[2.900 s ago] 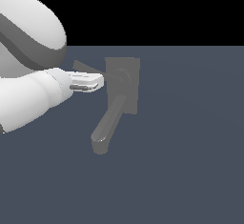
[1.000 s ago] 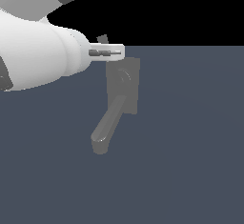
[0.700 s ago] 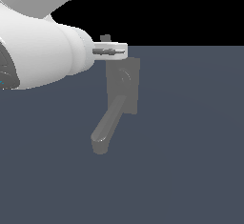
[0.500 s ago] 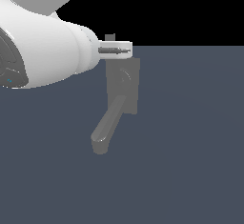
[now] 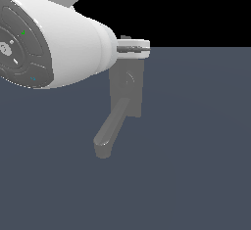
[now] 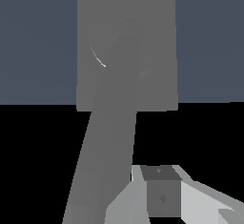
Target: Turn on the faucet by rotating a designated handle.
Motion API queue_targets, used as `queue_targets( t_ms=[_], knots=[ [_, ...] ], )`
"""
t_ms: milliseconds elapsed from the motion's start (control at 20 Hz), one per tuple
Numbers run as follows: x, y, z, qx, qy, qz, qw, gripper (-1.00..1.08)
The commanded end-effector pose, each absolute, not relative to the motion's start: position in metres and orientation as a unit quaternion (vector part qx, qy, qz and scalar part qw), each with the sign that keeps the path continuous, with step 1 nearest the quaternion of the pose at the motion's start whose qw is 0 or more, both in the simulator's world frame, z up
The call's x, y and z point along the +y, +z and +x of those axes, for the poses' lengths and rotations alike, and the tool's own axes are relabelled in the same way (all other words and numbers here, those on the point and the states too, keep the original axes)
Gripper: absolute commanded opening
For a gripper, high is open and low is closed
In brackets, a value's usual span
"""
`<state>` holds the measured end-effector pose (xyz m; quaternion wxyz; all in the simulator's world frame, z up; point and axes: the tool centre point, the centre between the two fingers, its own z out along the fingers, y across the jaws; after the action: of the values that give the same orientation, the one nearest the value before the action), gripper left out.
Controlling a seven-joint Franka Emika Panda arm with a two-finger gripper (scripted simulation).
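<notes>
Matte grey faucet [image 5: 125, 92], thick rounded spout [image 5: 110, 128].

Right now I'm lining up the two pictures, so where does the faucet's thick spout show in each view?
Exterior view: the spout slants down toward that view's left from the back plate, ending in a downturned tip.
Wrist view: the spout is the broad grey bar running from the picture's edge to the round hub.
Shared landmark: the flat rectangular back plate behind it.
</notes>
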<state>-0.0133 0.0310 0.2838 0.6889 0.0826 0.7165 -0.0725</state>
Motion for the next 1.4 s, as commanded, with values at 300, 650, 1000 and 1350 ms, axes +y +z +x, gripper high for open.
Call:
queue_targets(
  t_ms=[300,650,1000,1350],
  knots=[
    [0.007,0.282,-0.016,0.713,-0.075,0.086,0.692,-1.00],
    [-0.022,0.282,-0.019,0.708,-0.077,0.088,0.697,-1.00],
    [-0.050,0.283,-0.023,0.702,-0.079,0.091,0.702,-1.00],
    [-0.045,0.258,-0.029,0.714,-0.071,0.083,0.692,-1.00]
  ],
)
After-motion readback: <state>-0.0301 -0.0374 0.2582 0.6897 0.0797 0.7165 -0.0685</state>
